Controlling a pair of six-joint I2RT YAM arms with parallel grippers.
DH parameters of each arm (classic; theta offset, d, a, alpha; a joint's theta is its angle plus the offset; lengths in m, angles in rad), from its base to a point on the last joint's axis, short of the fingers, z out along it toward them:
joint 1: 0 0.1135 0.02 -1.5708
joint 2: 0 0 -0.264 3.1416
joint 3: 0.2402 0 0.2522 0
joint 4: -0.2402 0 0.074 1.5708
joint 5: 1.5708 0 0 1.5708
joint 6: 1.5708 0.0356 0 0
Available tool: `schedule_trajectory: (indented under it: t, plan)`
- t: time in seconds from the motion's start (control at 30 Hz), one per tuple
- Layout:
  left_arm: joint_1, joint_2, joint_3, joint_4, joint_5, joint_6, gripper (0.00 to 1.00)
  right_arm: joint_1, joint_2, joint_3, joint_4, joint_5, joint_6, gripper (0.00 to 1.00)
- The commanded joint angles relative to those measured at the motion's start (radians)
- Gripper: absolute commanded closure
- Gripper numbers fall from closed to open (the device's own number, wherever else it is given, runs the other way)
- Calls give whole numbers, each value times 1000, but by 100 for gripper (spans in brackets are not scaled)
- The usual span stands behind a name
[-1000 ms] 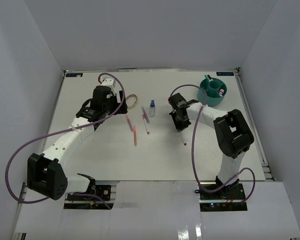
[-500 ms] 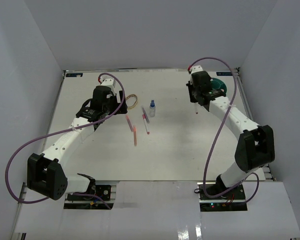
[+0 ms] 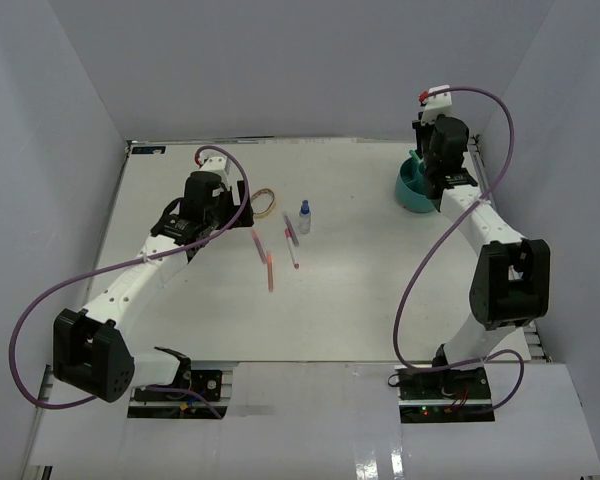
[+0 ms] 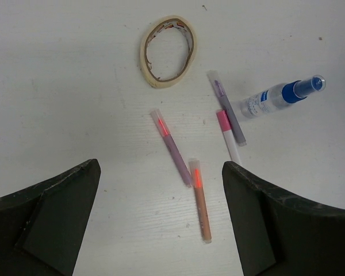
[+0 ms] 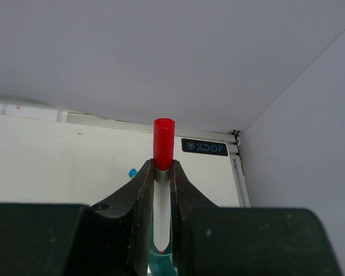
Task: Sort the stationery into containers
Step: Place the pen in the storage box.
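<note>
**At one o'clock on the table: red-capped pen (image 5: 164, 141) gripped at the organiser (image 3: 410, 188)**

Pinched narrow in the right gripper (image 5: 163, 168), that pen, fingers tight on its pale barrel, red cap jutting past the tips toward the far wall. Low in the gap between those fingers, a sliver of teal from the organiser. Seen from overhead, right wrist up against the organiser's far side, at one o'clock from the table's middle and close to the far right corner. Contents of the organiser: cannot tell.

Over at eleven o'clock, left gripper (image 4: 161, 165) spread wide, holding nothing, hovering above the loose items. At twelve o'clock in its own camera, a tan roll of masking tape (image 4: 167, 50), flat on the table (image 4: 57, 86). At two o'clock, a clear bottle (image 4: 279, 96) with a blue cap, its base just beside a grey pen (image 4: 229, 112). Touching that one along its side, a pink-capped pen (image 4: 227, 135) with a white barrel. Near the middle, between the fingers, a mauve pen (image 4: 172, 146). At its lower end, nearly touching, an orange pen (image 4: 200, 198) pointing to six o'clock. All four well apart from the organiser.
</note>
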Motion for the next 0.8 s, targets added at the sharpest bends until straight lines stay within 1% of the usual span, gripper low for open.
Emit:
schedule_trajectory:
  t: [0.0,0.27,0.33,0.6,0.77]
  plan:
    - [2,-42,12,1,-15,9,2,-30,61,65,204,-22,-87,92]
    - [2,-44,12,4,-4,15,2,-49,216,122,329,-24,-160,92]
    - [2,-44,11,6,-7,16,2,-50,245,133,335,-28,-165,92]
    - [2,-48,9,10,-1,21,2,-69,308,104,379,-48,-157,92]
    - [2,-53,6,13,-10,21,2,-90,326,64,412,-76,-117,92]
